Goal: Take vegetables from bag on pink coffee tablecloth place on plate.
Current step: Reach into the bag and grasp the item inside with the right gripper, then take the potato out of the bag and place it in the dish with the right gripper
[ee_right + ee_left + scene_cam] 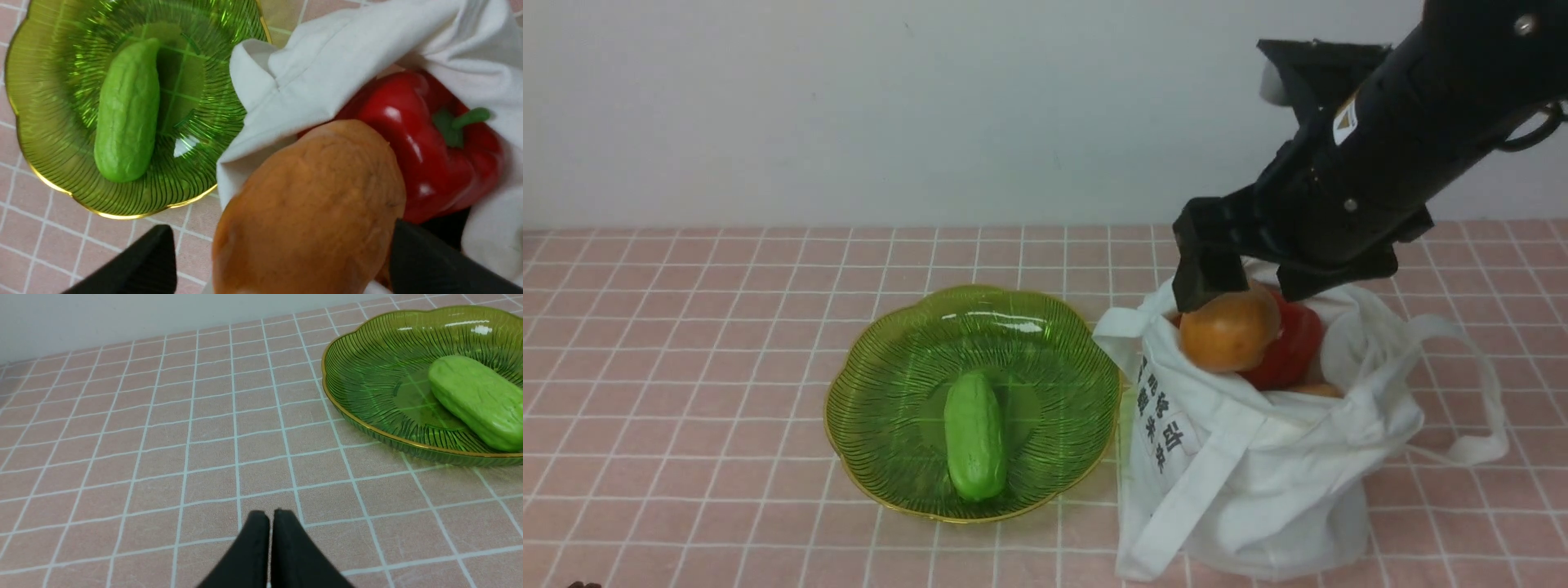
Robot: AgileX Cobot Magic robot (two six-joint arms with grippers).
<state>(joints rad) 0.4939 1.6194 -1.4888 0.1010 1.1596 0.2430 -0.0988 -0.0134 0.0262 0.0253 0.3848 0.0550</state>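
The white bag (1258, 474) stands on the pink coffee tablecloth (686, 327), to the right of the green plate (890, 367). At the bag's mouth, an orange-tan potato (1229, 331) leans against a red bell pepper (1294, 347). My right gripper (1245, 294) is open just above the potato, one finger on each side. In the right wrist view the potato (310, 212) sits between the spread fingers, with a gap on the plate side. A green gourd-like vegetable (974, 437) lies on the plate. My left gripper (269, 516) hangs shut and empty above bare cloth.
The bag's long strap handles (1470, 392) droop to its right and down its front. A white wall (849, 106) runs along the far edge of the cloth. Open tablecloth (163, 437) lies to the left of the plate (367, 367).
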